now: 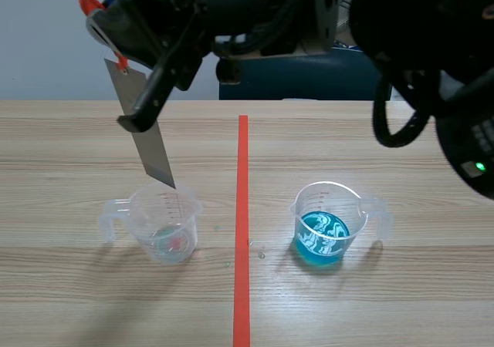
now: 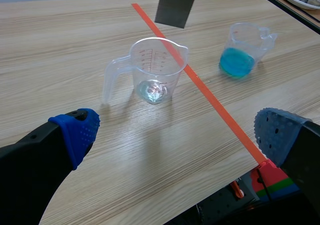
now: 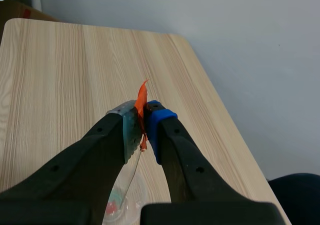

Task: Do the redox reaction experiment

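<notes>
Above the left half of the wooden table point(image 1: 69, 146), a thin, flat metal strip point(image 1: 147, 131) hangs from the right gripper point(image 1: 133, 119), whose arm crosses the top of the scene view from the right. The strip is a long, narrow rectangle of dull grey with straight edges and a smooth face, and an orange tag point(image 3: 141, 97) sticks up at its upper end. The right gripper is pinched tight on the orange tag at that upper end, one blue dotted pad point(image 3: 156, 125) on one side of the tag and the other pad on the opposite side, with only the tag's thickness between them. The strip's long axis runs steeply downward, tilted so that its top leans toward the table's left side. Its lower end points at the mouth of the clear cup point(image 1: 166, 224), and the left wrist view shows that end above the rim, not touching it. This cup is see-through plastic with a pouring lip, a loop handle turned leftward in the scene view and red measuring marks on its wall. A little pale stuff with a reddish tint lies at its bottom. Across the orange tape line point(image 1: 242, 208) stands the blue cup point(image 1: 328, 208), of the same plastic, holding bright blue liquid point(image 1: 323, 237) swirled with white, with its handle turned rightward. The left gripper point(image 2: 177, 135) has its fingers spread wide with nothing between them, and the clear cup is ahead of it.
</notes>
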`<state>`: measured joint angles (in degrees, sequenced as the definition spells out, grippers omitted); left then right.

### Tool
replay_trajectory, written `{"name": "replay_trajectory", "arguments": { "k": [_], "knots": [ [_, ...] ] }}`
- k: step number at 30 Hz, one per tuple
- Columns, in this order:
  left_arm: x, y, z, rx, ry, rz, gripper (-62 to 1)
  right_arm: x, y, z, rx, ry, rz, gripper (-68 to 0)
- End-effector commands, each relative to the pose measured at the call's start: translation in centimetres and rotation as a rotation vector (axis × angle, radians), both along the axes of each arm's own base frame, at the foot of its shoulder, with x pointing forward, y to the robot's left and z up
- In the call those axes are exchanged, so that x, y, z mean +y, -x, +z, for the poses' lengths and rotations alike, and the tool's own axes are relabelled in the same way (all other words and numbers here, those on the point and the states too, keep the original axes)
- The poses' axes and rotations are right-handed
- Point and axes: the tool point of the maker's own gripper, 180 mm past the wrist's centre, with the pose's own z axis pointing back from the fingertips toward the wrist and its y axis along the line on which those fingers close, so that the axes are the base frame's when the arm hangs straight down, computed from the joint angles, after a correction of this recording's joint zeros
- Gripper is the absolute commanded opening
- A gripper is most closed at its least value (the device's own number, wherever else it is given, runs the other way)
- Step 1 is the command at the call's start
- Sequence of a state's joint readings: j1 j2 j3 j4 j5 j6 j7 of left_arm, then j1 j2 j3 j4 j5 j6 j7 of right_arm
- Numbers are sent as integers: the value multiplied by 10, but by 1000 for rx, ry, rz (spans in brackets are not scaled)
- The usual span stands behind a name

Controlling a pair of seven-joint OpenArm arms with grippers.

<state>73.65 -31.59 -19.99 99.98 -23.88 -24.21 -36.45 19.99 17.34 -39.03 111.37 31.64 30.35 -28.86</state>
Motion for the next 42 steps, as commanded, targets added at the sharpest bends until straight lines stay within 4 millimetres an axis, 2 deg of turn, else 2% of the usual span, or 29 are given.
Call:
{"name": "replay_trajectory", "arguments": {
  "k": [1, 12, 19, 23, 32, 42],
  "knots": [
    [-2, 1, 4, -10, 22, 7, 14, -13, -4, 12, -27, -24, -11, -669],
    [-2, 1, 4, -11, 23, 7, 14, -83, -9, 8, -25, 14, -5, -669],
    [-2, 1, 4, -11, 23, 7, 14, -123, -2, 12, -15, 43, 5, -669],
    [-2, 1, 4, -10, 22, 7, 14, -143, -5, 15, -23, 56, -35, -669],
    [-2, 1, 4, -10, 22, 7, 14, -168, -6, 8, -1, 89, -95, -669],
    [-2, 1, 4, -10, 22, 7, 14, -173, -5, 3, 11, 121, -102, -669]
  ]
}}
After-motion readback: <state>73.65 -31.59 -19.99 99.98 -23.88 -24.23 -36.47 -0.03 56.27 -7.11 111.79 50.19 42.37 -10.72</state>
